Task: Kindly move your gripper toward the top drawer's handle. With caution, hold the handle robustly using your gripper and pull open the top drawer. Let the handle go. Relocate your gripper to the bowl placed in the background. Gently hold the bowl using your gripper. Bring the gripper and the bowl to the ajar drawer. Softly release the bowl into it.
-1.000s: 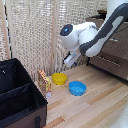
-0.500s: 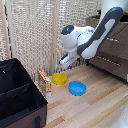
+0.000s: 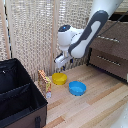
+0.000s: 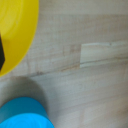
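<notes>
I see the gripper (image 3: 60, 59) hanging above the yellow bowl (image 3: 60, 78), which sits on the wooden floor (image 3: 100, 102) just beside the blue bowl (image 3: 77, 88). Its fingers are set open. The handle (image 3: 108, 39) crosses the top drawer (image 3: 118, 31) at the exterior view's right, well apart from the gripper.

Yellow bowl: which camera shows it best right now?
The exterior view: the whole yellow bowl sits on the wooden floor beside the blue bowl, with the claw above it. The wrist view catches only part of its rim, close and blurred.
</notes>
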You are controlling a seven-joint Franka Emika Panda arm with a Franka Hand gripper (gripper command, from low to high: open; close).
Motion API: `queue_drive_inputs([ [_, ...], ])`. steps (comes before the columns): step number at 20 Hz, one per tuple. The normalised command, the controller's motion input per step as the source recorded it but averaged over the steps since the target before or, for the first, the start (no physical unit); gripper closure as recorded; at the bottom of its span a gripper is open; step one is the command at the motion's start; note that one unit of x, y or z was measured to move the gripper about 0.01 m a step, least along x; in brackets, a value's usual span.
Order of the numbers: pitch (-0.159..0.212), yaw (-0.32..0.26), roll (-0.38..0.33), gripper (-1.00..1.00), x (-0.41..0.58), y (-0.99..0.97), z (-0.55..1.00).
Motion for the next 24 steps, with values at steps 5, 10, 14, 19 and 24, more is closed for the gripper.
queue_drive_inputs([
  [5,0.128,-0.218,-0.020,-1.00,0.338,-0.04,0.09],
  [10,-0.004,-0.309,-0.086,-1.00,0.238,0.03,0.00],
  [14,-0.018,-0.292,-0.050,-1.00,0.336,0.05,-0.17],
  [19,0.020,-0.259,-0.014,-1.00,0.463,0.00,-0.31],
  [24,0.063,-0.213,-0.006,-1.00,0.342,-0.02,-0.41],
])
